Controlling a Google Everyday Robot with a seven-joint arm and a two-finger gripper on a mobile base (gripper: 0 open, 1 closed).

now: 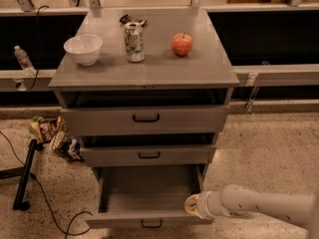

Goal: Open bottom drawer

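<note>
The bottom drawer (149, 193) of the grey cabinet is pulled far out, its inside bare. Its low front panel with a small black loop handle (151, 224) sits at the frame's lower edge. My gripper (192, 205) reaches in from the lower right on a white arm (259, 205) and sits at the drawer's front right corner, just inside the front panel. The middle drawer (148, 155) and top drawer (145, 118) are each slightly ajar.
On the cabinet top stand a white bowl (83, 48), a drink can (133, 42) and a red apple (182, 44). Snack bags (52, 133) lie on the floor at the left, beside a black stand leg (25, 176) and cable. A water bottle (22, 59) stands at far left.
</note>
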